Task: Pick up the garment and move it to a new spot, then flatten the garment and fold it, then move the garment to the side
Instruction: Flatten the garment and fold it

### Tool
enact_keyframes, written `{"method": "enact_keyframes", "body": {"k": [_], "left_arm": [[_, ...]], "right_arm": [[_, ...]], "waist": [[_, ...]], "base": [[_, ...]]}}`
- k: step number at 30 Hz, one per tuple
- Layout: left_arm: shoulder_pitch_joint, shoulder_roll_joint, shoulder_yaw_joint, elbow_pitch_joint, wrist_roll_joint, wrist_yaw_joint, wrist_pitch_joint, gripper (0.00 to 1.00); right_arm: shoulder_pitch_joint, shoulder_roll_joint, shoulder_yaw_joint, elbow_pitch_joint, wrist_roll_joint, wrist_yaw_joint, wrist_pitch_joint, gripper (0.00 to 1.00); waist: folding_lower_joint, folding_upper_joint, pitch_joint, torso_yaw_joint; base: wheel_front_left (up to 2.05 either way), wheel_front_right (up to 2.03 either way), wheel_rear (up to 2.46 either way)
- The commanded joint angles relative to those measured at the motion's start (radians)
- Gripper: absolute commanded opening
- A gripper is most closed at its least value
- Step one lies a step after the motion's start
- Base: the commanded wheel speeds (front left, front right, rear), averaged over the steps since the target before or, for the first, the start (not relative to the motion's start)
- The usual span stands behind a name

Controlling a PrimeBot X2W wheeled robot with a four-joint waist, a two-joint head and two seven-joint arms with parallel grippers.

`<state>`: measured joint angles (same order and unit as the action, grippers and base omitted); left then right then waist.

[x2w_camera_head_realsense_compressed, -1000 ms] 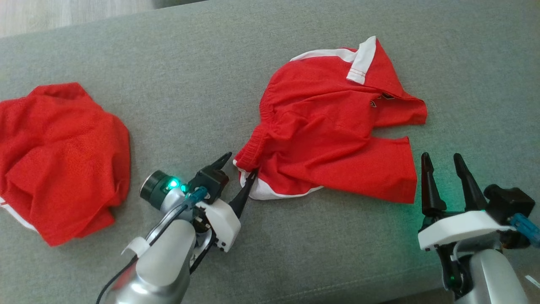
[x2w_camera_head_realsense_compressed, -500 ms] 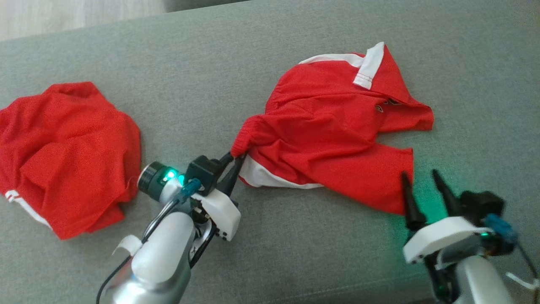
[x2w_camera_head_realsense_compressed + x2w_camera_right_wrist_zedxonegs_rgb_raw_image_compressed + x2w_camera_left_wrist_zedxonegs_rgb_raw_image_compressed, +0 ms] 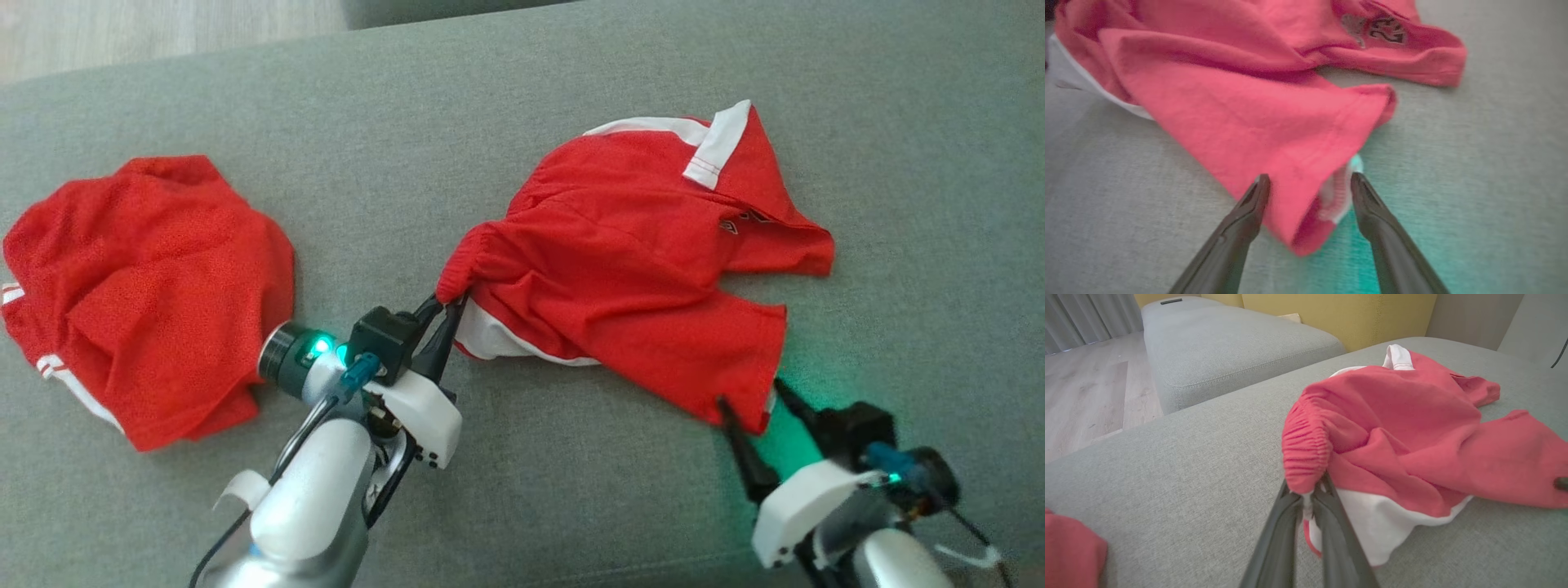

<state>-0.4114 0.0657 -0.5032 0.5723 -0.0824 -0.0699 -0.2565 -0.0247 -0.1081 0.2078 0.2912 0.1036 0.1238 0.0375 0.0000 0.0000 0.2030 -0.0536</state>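
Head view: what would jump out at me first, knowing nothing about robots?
Bright red shorts lie crumpled mid-cushion on the grey sofa. The left gripper pinches their elastic waistband shut, while the right gripper stands open around a leg hem. A second red garment lies bunched at far left.

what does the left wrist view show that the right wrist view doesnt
Left wrist view: the left gripper shut on the waistband, a second red garment, wood floor and another cushion.
Right wrist view: the right gripper open, its fingers either side of a leg hem, a printed logo and a green glow.
Both: the shorts, red with a white panel, on the grey sofa.
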Motion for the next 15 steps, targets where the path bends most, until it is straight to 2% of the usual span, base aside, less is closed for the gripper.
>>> {"method": "enact_keyframes", "body": {"k": [1,4,8,15], "left_arm": [[-0.016,0.012,0.039,-0.035,-0.003,0.006,-0.005,0.00],[-0.011,0.009,0.039,-0.035,-0.002,0.004,-0.005,0.00],[-0.005,0.006,0.038,-0.038,0.001,0.003,-0.005,0.00],[0.000,0.005,0.040,-0.048,0.008,0.000,-0.005,0.00]], "right_arm": [[-0.002,-0.011,-0.008,-0.036,-0.010,0.007,-0.001,1.00],[-0.007,0.013,-0.085,-0.028,0.011,0.007,-0.006,1.00],[-0.024,0.028,-0.150,-0.006,-0.036,0.007,-0.010,1.00],[-0.048,0.044,-0.144,0.046,-0.054,0.007,-0.009,1.00]], "waist": [[0.0000,0.0000,-0.005,0.002],[0.0000,0.0000,-0.012,0.006],[0.0000,0.0000,-0.017,0.012],[0.0000,0.0000,-0.015,0.016]], "base": [[0.00,0.00,0.00],[0.00,0.00,0.00],[0.00,0.00,0.00],[0.00,0.00,0.00]]}}
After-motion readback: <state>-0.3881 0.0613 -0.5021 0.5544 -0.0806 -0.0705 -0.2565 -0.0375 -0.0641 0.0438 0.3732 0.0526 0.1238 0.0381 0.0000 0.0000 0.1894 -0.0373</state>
